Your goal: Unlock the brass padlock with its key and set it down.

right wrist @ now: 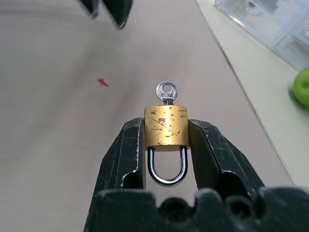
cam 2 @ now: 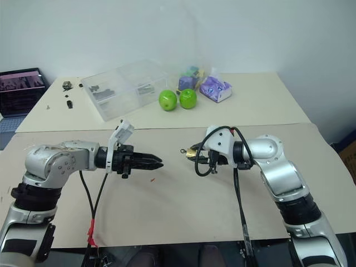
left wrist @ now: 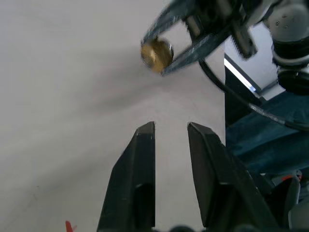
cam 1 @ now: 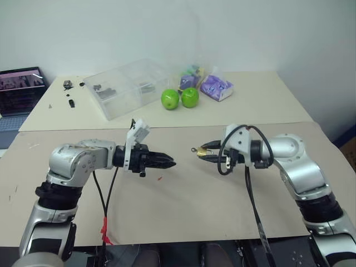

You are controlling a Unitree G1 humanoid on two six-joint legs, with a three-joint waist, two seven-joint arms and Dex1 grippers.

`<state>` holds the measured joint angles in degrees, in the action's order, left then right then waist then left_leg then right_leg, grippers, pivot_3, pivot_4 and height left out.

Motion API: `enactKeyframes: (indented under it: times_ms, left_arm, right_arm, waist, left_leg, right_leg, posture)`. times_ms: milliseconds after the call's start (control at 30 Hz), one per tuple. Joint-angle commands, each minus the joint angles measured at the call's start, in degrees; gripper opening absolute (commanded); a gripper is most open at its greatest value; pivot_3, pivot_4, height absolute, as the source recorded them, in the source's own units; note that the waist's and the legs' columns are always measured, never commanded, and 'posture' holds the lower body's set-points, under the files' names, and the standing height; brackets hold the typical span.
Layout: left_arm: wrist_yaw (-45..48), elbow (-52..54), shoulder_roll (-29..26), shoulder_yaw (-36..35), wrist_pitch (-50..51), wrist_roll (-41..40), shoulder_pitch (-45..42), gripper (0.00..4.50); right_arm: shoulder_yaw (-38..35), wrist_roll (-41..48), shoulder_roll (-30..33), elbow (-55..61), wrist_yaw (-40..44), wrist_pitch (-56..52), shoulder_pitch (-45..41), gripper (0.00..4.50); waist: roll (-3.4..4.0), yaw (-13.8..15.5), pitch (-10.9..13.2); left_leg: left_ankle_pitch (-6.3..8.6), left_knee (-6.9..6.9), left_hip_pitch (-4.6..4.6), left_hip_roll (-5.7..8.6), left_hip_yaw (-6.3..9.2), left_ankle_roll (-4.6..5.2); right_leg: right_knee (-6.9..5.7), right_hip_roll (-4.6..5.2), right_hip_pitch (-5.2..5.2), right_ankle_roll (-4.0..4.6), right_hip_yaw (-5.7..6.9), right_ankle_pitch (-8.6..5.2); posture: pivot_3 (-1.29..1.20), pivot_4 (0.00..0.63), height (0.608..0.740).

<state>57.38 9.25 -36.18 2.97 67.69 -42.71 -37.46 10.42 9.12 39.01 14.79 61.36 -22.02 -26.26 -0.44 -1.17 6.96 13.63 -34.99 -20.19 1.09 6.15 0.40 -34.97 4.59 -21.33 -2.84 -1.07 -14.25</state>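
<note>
On rear table, clear compartment box [cam 1: 130, 86] w/ small parts

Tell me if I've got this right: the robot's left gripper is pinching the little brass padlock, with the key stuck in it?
Not quite: the right gripper pinches the brass padlock, not the left. The key is indeed stuck in it. The right wrist view shows this; the left gripper holds nothing.

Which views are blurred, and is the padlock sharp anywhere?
Right wrist view: padlock and key sharp in the right gripper, scratches readable. Left wrist view: padlock and right gripper smeared; left gripper sharp. Eye views: even light, soft shadows, padlock too small for detail.
</note>
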Motion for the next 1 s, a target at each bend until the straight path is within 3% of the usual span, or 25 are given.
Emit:
enactKeyframes:
  times_ms: [33, 400, 800, 1000]
  left_arm:
    - [-2.32, 1.65, 0.85, -2.61, 2.85, -2.93, -2.56, 1.34]
    - [-9.94, 0.93, 5.22, -4.17, 4.44, -4.26, -3.15, 1.34]
    - [-20.12, -2.88, 12.53, -12.75, 10.43, -9.58, -5.92, 1.34]
    - [-21.65, -2.37, 12.44, -10.68, 9.62, -8.56, -7.17, 1.34]
  right_arm:
    - [-1.58, 0.46, 0.74, 1.95, -1.08, 1.16, 0.09, 0.91]
    - [-1.87, -0.23, 1.55, 3.07, -3.0, 2.11, -1.96, 0.91]
    - [-3.27, -3.08, 3.43, 3.84, -5.91, 7.71, -2.99, 0.91]
    - [-2.92, -3.97, 3.36, 4.33, -6.93, 7.84, -3.92, 0.91]
  waist:
    - [0.04, 0.1, 0.01]
    - [0.05, 0.17, 0.0]
    - [0.04, 0.31, 0.01]
    - [0.04, 0.31, 0.01]
  left_leg:
    - [0.0, 0.0, 0.0, 0.01, -0.02, -0.01]
    - [-0.02, 0.0, 0.03, 0.02, -0.02, -0.04]
    - [-0.11, 0.0, 0.01, 0.07, -0.02, -0.19]
    - [-0.18, 0.04, 0.01, 0.11, -0.02, -0.31]
  right_leg:
    - [0.0, 0.0, -0.01, 0.0, -0.04, 0.0]
    - [0.0, -0.01, 0.0, 0.01, -0.08, 0.0]
    - [0.02, 0.06, 0.0, 0.01, -0.07, 0.0]
    - [0.04, 0.1, 0.0, 0.01, -0.08, 0.0]
  posture:
    - [0.0, 0.15, 0.74]
    - [0.0, 0.15, 0.74]
    - [0.0, 0.15, 0.74]
    - [0.0, 0.15, 0.74]
